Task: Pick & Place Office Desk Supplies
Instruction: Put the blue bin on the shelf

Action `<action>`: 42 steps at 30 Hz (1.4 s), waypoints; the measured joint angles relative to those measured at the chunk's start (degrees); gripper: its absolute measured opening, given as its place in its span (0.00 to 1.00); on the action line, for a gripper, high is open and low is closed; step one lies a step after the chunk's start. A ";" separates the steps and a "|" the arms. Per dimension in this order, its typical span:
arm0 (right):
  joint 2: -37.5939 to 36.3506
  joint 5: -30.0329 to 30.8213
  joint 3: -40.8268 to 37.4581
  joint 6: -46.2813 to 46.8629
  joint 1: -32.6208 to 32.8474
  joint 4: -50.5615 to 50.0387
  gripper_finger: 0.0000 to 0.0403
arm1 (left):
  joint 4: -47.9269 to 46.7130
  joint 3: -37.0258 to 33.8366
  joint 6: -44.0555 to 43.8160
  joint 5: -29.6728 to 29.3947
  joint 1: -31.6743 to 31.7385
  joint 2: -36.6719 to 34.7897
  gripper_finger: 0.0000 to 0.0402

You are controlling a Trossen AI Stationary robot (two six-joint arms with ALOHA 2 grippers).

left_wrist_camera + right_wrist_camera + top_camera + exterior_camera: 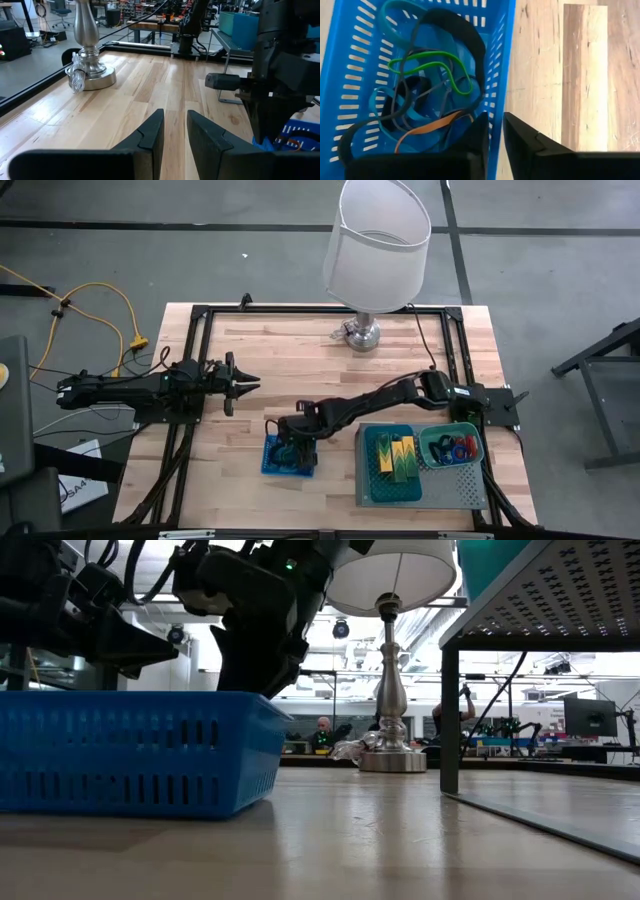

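Observation:
A blue slotted basket (288, 457) sits on the wooden table near its front edge. It holds loose bands (427, 75) in black, teal, green and orange. My right gripper (495, 122) reaches down into the basket from the right and is closing on its wall. In the low view the fingertips are hidden behind the basket (130, 750). Yellow-and-green blocks (397, 452) lie in a teal tray. Red and blue loops (455, 448) lie in a small green tray. My left gripper (175, 125) waits at the table's left side, level, slightly open and holding nothing. My right gripper is closing on the basket's long far-side wall (496, 107) near its rim. One finger (479, 132) is inside the basket and the other (522, 135) outside. The fingers slant down from the table's right and lie along the wall. The basket rests flat on the table.
A grey perforated stand (420, 492) at the front right carries the teal and green trays. A white-shaded lamp (375, 250) stands on its chrome base (362, 333) at the far middle. A black frame (200, 315) borders the table. Bare wood lies between the two arms.

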 joint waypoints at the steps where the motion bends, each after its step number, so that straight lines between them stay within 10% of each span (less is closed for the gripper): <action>1: 0.00 -0.05 0.00 0.00 -0.13 0.00 0.09 | 0.00 -0.01 0.00 0.00 0.01 -0.01 0.20; 42: 1.60 -4.12 0.11 0.70 -0.22 0.11 0.02 | 0.00 0.01 -0.01 0.00 0.01 0.00 0.20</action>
